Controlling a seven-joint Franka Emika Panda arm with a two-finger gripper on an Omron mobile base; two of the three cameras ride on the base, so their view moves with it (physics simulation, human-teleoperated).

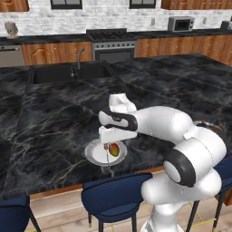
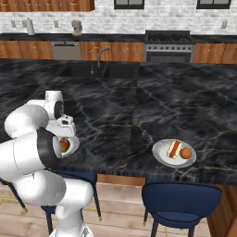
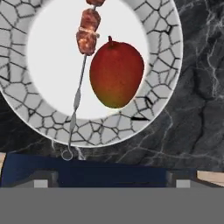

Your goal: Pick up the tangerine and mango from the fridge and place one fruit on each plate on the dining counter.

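Mango [image 3: 116,74] lies on the plate [image 3: 153,111] — beside a skewer [image 3: 81,74].

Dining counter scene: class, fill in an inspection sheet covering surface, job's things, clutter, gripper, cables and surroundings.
Surface: black marble dining counter, blue stools along its edge.
Job's things: mango lies on the near plate; tangerine on the other plate.
Clutter: meat skewer beside the mango; hot dog beside the tangerine.
Gripper: gripper above the mango, jaws open, holding nothing.
Cables: nothing seen.
Surroundings: sink, stove, microwave.
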